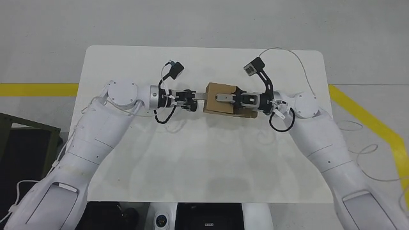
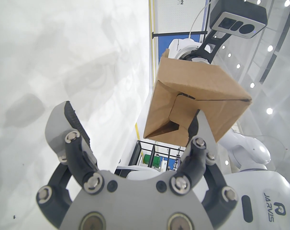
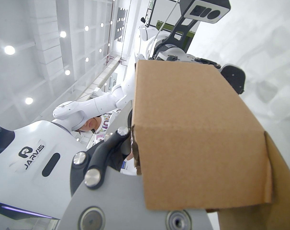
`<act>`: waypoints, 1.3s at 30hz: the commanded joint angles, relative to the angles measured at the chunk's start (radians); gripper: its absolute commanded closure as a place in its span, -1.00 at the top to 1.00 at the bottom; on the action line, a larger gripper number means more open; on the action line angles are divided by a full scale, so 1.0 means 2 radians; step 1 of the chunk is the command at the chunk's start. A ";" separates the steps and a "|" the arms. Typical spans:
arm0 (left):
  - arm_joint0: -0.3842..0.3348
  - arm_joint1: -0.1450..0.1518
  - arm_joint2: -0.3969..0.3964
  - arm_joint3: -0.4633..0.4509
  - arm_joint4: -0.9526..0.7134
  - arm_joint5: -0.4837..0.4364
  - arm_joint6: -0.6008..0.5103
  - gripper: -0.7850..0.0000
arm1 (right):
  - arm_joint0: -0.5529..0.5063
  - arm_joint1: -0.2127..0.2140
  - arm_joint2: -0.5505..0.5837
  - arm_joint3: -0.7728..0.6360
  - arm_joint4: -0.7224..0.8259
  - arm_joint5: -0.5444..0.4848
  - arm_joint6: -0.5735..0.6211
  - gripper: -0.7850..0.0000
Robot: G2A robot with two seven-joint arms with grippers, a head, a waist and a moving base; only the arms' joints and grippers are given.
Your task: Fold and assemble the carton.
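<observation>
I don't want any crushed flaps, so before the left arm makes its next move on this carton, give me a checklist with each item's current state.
1. Right end effector clamped on the carton: ok.
2. Left end effector open: ok, jaws wide apart.
3. Left finger touching the end flap: ok.
4. That end fully closed: not ok, a dark gap shows beside the flap.
5. Carton's other end closed: not ok, a side flap stands out.
6. Carton lifted off the table: ok.
</observation>
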 commanded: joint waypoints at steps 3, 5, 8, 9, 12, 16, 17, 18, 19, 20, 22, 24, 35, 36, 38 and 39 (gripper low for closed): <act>0.004 -0.001 0.001 -0.006 -0.006 0.000 -0.001 1.00 | 0.002 -0.002 -0.001 0.002 0.002 -0.001 0.001 -1.00; 0.004 -0.002 0.002 -0.007 -0.009 0.000 0.000 1.00 | 0.002 -0.002 -0.001 0.003 0.003 -0.002 0.002 -1.00; 0.003 -0.003 0.005 -0.006 -0.010 -0.001 0.000 1.00 | 0.003 -0.003 0.000 0.004 0.004 -0.002 0.003 -1.00; 0.002 -0.004 0.006 -0.005 -0.011 -0.001 0.000 1.00 | 0.002 -0.003 0.001 0.004 0.003 -0.002 0.003 -1.00; 0.001 -0.004 0.006 -0.002 -0.012 -0.002 -0.001 1.00 | 0.002 -0.003 0.003 0.006 0.001 -0.001 0.003 -1.00; -0.001 -0.001 -0.006 0.005 0.002 -0.003 0.002 1.00 | 0.002 -0.002 0.004 0.012 -0.019 0.014 0.000 -1.00; -0.001 0.001 -0.010 0.006 0.007 -0.003 0.002 1.00 | 0.003 -0.001 0.003 0.015 -0.028 0.020 0.000 -1.00; -0.001 0.003 -0.015 0.005 0.015 -0.004 0.001 1.00 | 0.004 -0.001 0.003 0.017 -0.033 0.025 -0.001 -1.00; 0.000 0.005 -0.020 0.003 0.022 -0.006 0.001 1.00 | 0.006 -0.002 0.001 0.020 -0.038 0.030 -0.002 -1.00; 0.000 0.007 -0.025 0.001 0.030 -0.007 0.001 1.00 | 0.008 -0.002 -0.001 0.023 -0.044 0.036 -0.004 -1.00; 0.002 0.011 -0.037 -0.005 0.045 -0.016 0.006 1.00 | 0.013 -0.004 -0.007 0.030 -0.055 0.045 -0.008 -1.00; 0.006 0.016 -0.050 -0.012 0.062 -0.027 0.016 1.00 | 0.020 -0.007 -0.015 0.038 -0.063 0.053 -0.011 -1.00; 0.024 0.034 -0.099 -0.054 0.189 -0.142 0.080 1.00 | 0.064 -0.042 -0.084 0.102 -0.069 0.065 -0.037 -1.00; 0.025 0.035 -0.100 -0.055 0.204 -0.154 0.087 1.00 | 0.068 -0.045 -0.089 0.110 -0.068 0.063 -0.040 -1.00; 0.027 0.038 -0.103 -0.057 0.236 -0.177 0.099 1.00 | 0.076 -0.052 -0.099 0.128 -0.069 0.061 -0.046 -1.00; 0.028 0.038 -0.103 -0.058 0.251 -0.190 0.106 1.00 | 0.080 -0.055 -0.103 0.137 -0.069 0.059 -0.045 -1.00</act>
